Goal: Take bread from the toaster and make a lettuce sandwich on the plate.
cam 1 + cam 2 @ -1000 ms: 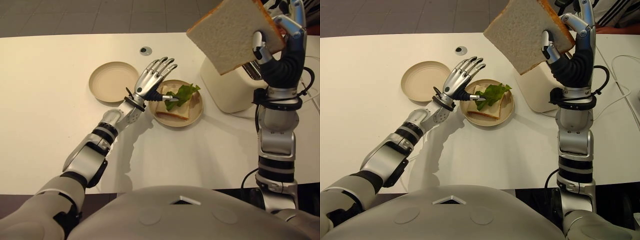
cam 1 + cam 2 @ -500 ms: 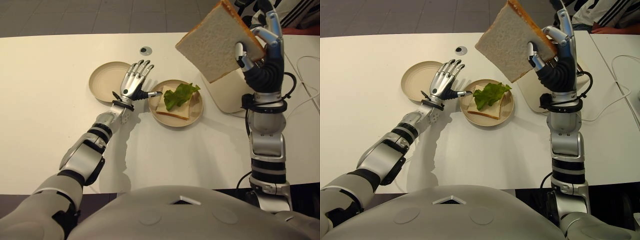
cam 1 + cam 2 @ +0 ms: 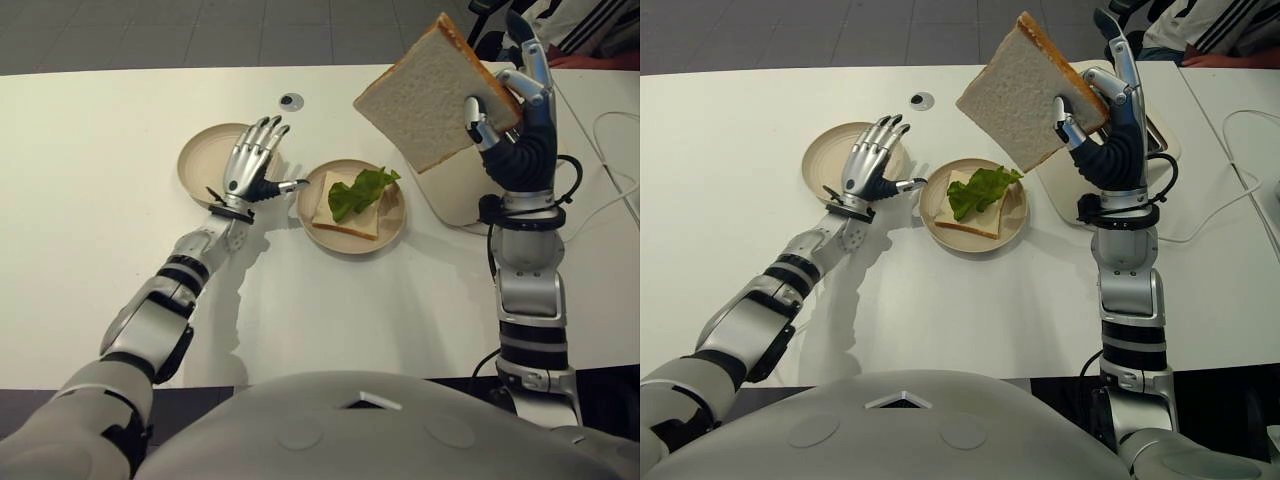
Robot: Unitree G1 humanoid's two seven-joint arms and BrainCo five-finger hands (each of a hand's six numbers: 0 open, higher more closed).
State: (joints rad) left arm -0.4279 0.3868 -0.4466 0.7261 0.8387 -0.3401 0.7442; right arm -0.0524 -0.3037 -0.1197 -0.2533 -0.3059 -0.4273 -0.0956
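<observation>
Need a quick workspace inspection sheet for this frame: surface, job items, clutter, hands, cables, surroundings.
Surface: white table, no spills seen.
Job's things: bread slice held tilted in the air in front of the white toaster; plate holds a bottom slice with lettuce on top.
Clutter: empty plate left of the sandwich plate; small round disc on the table behind it.
Hands: left hand open, raised over the near edge of the empty plate; right hand grasps the bread slice by one edge.
Cables: white cable lies on the table right of the toaster.
Surroundings: grey tiled floor beyond the table.
</observation>
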